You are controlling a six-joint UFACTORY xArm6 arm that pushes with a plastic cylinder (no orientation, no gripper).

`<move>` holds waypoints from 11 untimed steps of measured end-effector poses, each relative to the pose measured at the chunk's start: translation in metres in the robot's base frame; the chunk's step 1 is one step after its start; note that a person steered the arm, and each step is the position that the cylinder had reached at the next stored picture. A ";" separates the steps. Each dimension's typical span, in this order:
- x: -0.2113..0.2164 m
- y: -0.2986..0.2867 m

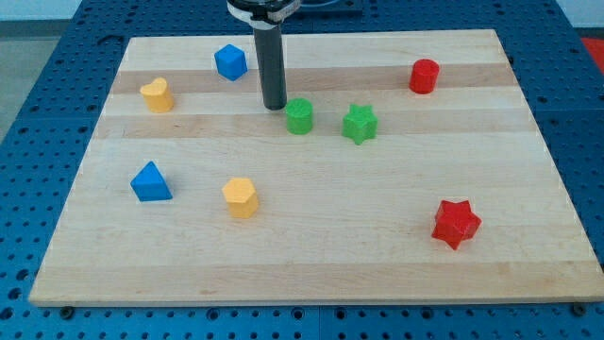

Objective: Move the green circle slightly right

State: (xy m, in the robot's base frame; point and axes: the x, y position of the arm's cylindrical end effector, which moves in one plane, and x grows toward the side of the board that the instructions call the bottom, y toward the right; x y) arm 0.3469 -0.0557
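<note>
The green circle [299, 116] is a short green cylinder on the wooden board [311, 264], a little above the middle. My tip [275, 106] stands just to its upper left, very close to it or touching; I cannot tell which. A green star [360, 124] lies a short way to the circle's right, with a small gap between them.
A blue hexagon-like block [230, 62] and a yellow block [157, 94] sit at the upper left. A red cylinder [424, 76] is at the upper right. A blue triangle [150, 182] and a yellow block [241, 197] lie at the lower left, a red star [456, 224] at the lower right.
</note>
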 end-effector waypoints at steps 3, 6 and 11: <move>0.000 0.028; 0.000 0.030; -0.007 0.049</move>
